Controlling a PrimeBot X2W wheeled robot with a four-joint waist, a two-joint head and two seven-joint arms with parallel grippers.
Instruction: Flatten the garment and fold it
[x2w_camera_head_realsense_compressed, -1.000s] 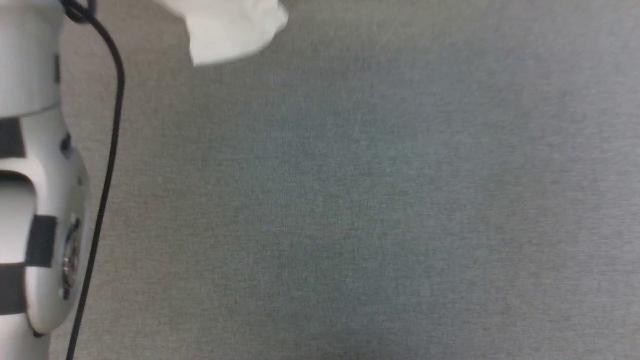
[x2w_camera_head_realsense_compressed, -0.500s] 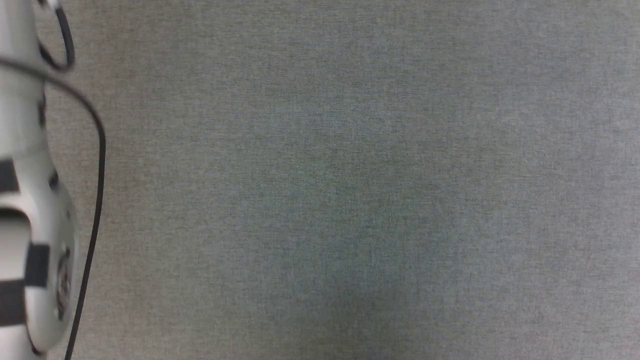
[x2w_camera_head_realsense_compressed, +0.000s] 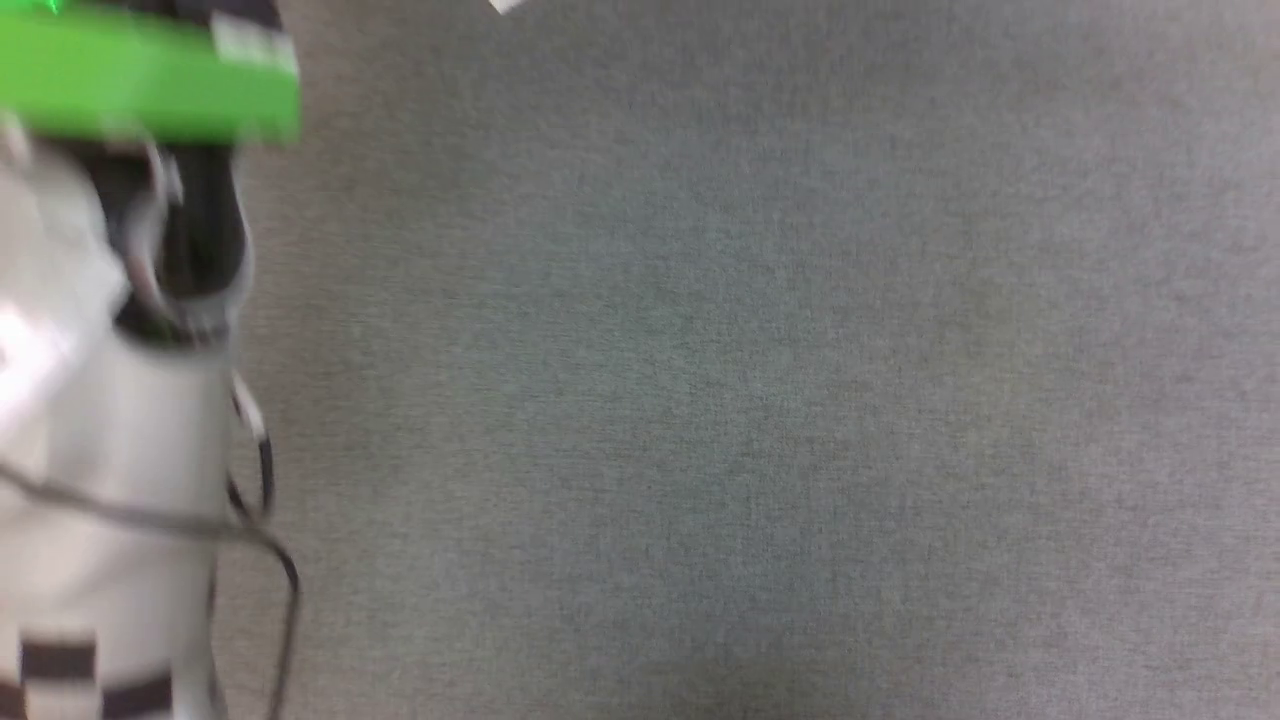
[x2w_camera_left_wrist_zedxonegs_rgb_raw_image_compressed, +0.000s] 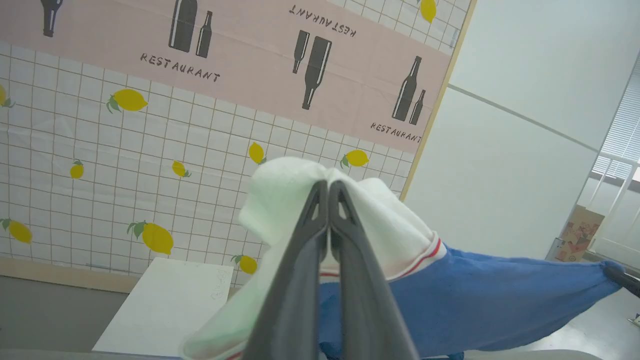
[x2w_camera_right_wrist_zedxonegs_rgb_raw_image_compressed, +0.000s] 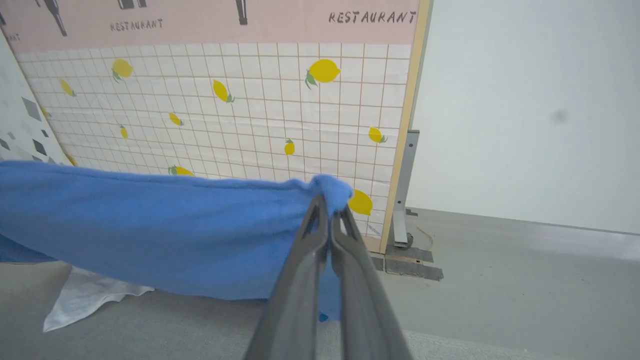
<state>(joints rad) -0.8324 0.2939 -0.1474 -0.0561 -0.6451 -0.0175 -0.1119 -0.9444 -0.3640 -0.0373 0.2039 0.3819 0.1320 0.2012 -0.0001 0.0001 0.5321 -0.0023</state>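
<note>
**Operator:** Now, report the jaw state of the left gripper.

**Technician:** Closed. Both long dark fingers are pressed together on the white short sleeve of the bright royal-blue soft jersey T-shirt. The sleeve drapes over the fingertips. Its thin red-striped trim lies just beside the fingers.

**Operator:** And the right gripper?

**Technician:** Also closed, clamped on a bunched blue edge of the same shirt. Blue cloth wraps around the fingertips.

**Operator:** Location of the shirt?

**Technician:** It is suspended between the two grippers, stretched into a broad band above the grey textured work surface. A lower fold hangs beside the right fingers. Whether any part touches the surface cannot be determined.

**Operator:** Surroundings?

**Technician:** A white part of the shirt hangs below the blue band. A tiled panel printed with yellow lemons stands behind. In the head view, the pale left forearm, a black cable and a blurred green band occupy the left edge.
</note>
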